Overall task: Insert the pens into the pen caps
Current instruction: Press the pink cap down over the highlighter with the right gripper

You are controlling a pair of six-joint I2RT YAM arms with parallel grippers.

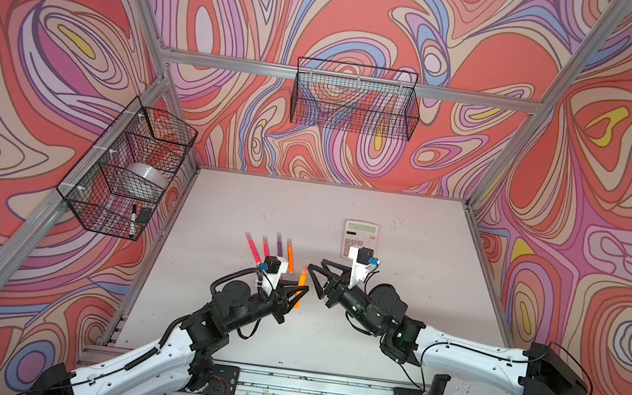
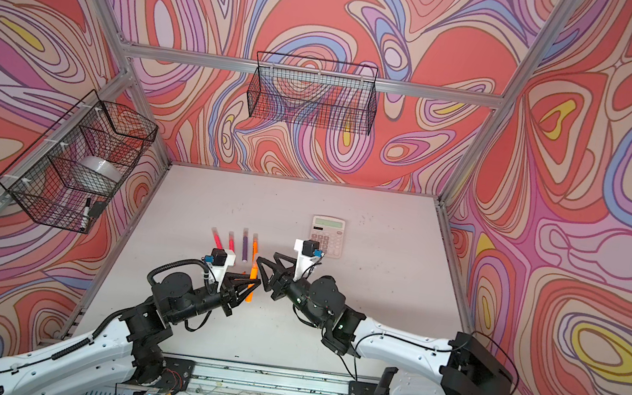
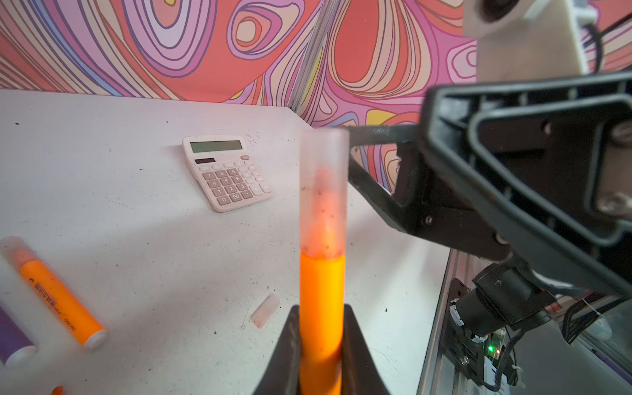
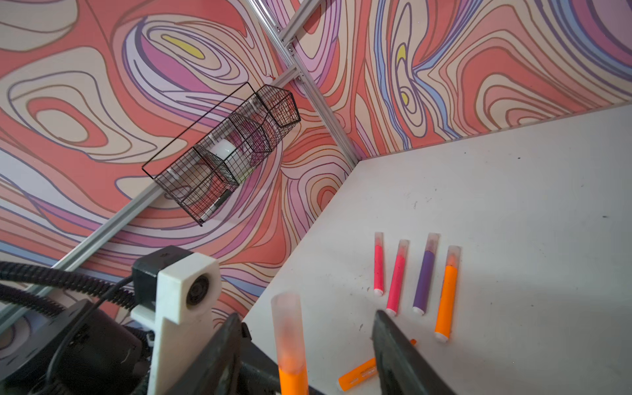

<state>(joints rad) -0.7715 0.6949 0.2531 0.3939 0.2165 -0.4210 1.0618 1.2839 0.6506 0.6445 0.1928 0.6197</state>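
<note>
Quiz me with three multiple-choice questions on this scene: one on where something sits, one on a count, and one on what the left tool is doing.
1. Where is the calculator?
A) hanging on the wall
B) propped on its edge
C) flat on the table

2. How many capped pens lie side by side in the row?
A) two
B) four
C) six

3. The left tool is:
A) shut on an orange pen
B) open and empty
C) shut on a loose cap

Answers:
1 C: both top views show it lying face up on the white surface.
2 B: the right wrist view shows two pink, one purple and one orange.
3 A: the left wrist view shows it pinching the barrel.
</note>
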